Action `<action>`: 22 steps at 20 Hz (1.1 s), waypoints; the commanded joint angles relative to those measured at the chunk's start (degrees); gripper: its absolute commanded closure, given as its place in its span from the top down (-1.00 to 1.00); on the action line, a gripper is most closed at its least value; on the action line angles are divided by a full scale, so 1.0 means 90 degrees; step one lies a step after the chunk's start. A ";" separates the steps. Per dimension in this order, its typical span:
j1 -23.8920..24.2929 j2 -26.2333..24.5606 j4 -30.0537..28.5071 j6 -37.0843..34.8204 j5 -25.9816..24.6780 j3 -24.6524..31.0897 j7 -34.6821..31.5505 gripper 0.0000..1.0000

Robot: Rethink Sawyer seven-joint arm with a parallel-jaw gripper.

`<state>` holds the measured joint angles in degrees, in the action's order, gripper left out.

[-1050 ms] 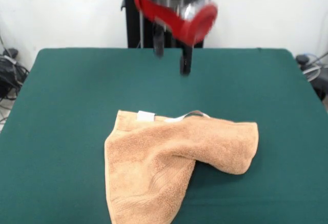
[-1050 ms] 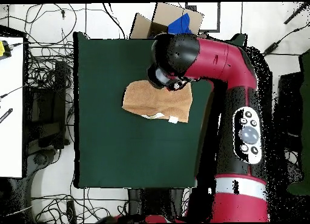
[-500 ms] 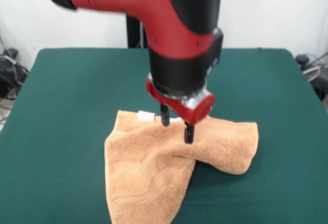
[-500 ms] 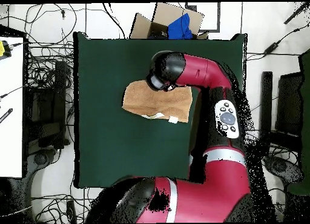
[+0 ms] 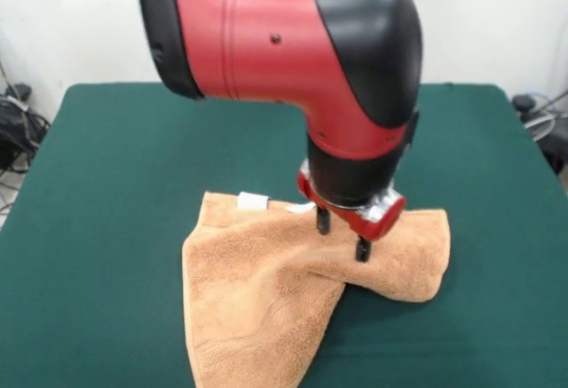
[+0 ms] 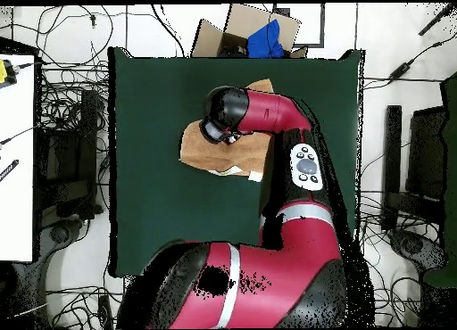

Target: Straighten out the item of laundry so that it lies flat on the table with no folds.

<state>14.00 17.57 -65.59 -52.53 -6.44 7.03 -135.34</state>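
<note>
The item of laundry [image 5: 257, 290] is an orange-tan towel lying folded on the green table [image 5: 133, 157]. One flap runs toward the front edge and another lies out to the right. A white tag [image 5: 252, 200] shows at its far edge. My gripper [image 5: 343, 234] points straight down over the right flap, open, with both fingertips [image 5: 362, 249] a little above the cloth's surface. In the overhead view the towel [image 6: 195, 150] peeks out from under the arm's red and black wrist [image 6: 223, 121], which hides the gripper.
A cardboard box [image 6: 259, 32] holding something blue stands off the table's far end in the overhead view. Cables [image 6: 71, 103] litter the floor on the left, beside a white desk [image 6: 16, 166]. The arm's bulk covers the towel's far right part.
The arm swung in over the table and came down over the towel, then moved rightward in the front view along the right flap. The towel's right edge has shifted slightly.
</note>
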 commanded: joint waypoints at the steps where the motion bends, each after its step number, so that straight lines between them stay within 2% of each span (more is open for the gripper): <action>1: -0.0227 -0.0441 0.0188 0.0545 -0.0230 0.0114 -0.0232 1.00; 7: -0.0313 -0.0914 0.0542 0.0796 -0.0275 0.0055 -0.0300 1.00; 19: -0.0312 -0.1165 0.0882 0.0750 -0.0320 0.0027 -0.0006 1.00; 20: -0.0302 -0.1157 0.0862 0.0785 -0.0311 0.0022 -0.0022 -1.00; 22: -0.0289 -0.1155 0.0872 0.0753 -0.0310 0.0029 0.0010 -1.00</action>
<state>12.09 11.02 -57.58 -50.34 -6.44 6.50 -135.34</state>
